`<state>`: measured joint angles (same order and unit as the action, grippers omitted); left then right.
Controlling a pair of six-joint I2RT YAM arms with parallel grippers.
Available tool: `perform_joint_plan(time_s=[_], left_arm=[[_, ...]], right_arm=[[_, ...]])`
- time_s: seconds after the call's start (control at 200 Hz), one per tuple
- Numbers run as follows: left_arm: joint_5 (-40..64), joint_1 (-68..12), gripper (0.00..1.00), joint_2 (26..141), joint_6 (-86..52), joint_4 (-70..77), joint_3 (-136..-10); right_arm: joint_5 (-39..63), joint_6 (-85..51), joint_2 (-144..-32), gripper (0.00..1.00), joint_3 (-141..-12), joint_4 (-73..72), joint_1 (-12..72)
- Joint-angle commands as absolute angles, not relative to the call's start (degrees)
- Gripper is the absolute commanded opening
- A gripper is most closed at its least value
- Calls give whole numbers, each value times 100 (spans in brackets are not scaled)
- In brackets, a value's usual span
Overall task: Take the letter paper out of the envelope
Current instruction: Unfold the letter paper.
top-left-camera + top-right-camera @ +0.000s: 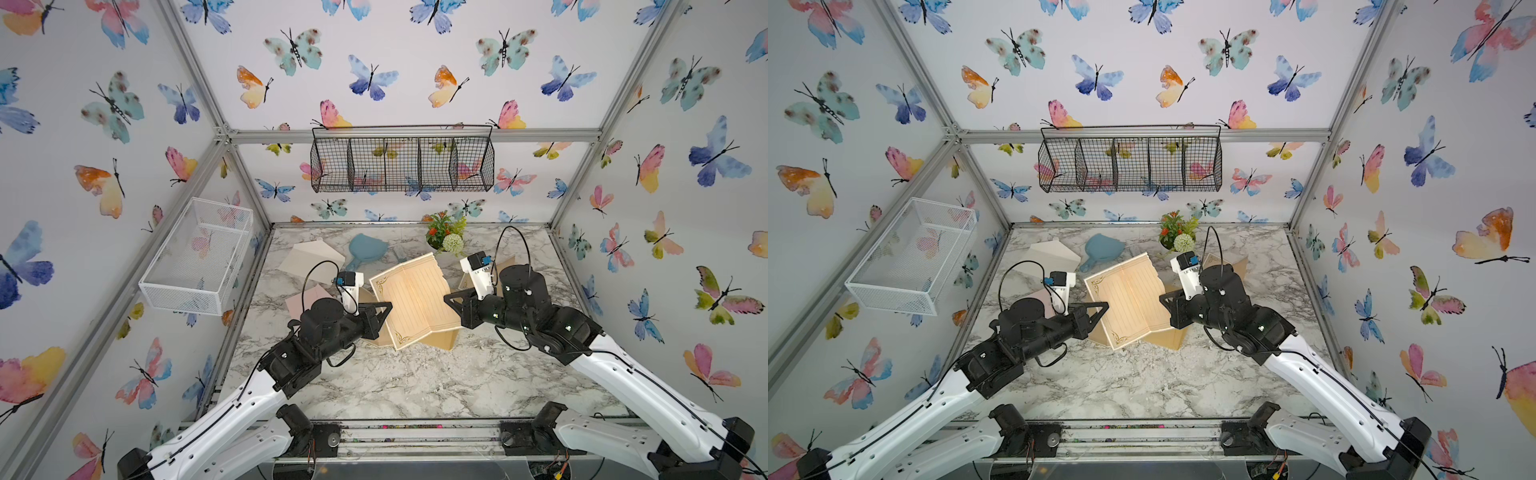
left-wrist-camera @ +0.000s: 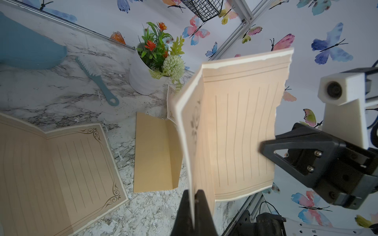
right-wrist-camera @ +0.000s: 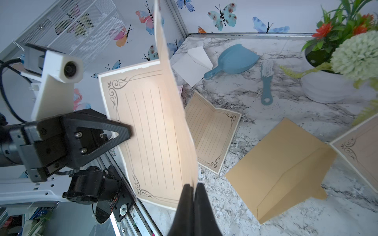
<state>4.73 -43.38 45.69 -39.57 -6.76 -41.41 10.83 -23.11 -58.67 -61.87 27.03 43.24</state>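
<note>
Item: letter paper [image 1: 411, 299], printed with ruled lines and scroll corners, held open with a centre crease above the middle of the marble table [image 1: 374, 386]. Your left gripper [image 1: 389, 306] is pinched on its left edge and your right gripper [image 1: 446, 297] on its right edge. The tan envelope [image 1: 441, 338] lies beneath, largely covered by the sheet. Walls [image 1: 415, 75]: butterfly wallpaper.
</note>
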Motion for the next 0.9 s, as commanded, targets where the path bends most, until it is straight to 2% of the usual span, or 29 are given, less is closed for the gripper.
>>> perform_joint_plan(time_s=[0.0, 0.43, 0.691, 0.766, 0.866, 0.896], left_arm=[[371, -4245, 0, 4365, -3801, -770, -4116], [351, -4076, 4, 4080, -3726, -983, -3992], [787, -3756, 7, 4043, -3817, -802, -3797], [859, -3740, 17, 4060, -3845, -708, -3750], [872, -3734, 49, 4102, -3824, -702, -3753], [861, -3735, 55, 4117, -3802, -722, -3763]], right_arm=[[1274, -2153, -5805, 2, -6397, 3108, 4193], [1569, -1954, -5886, 3, -6545, 3435, 3702], [1872, -1872, -5863, 3, -6565, 3517, 3429], [1932, -1856, -5940, 2, -6539, 3494, 3428], [1934, -1694, -6114, 2, -6564, 3588, 3357], [1934, -1612, -6198, 2, -6588, 3663, 3305]])
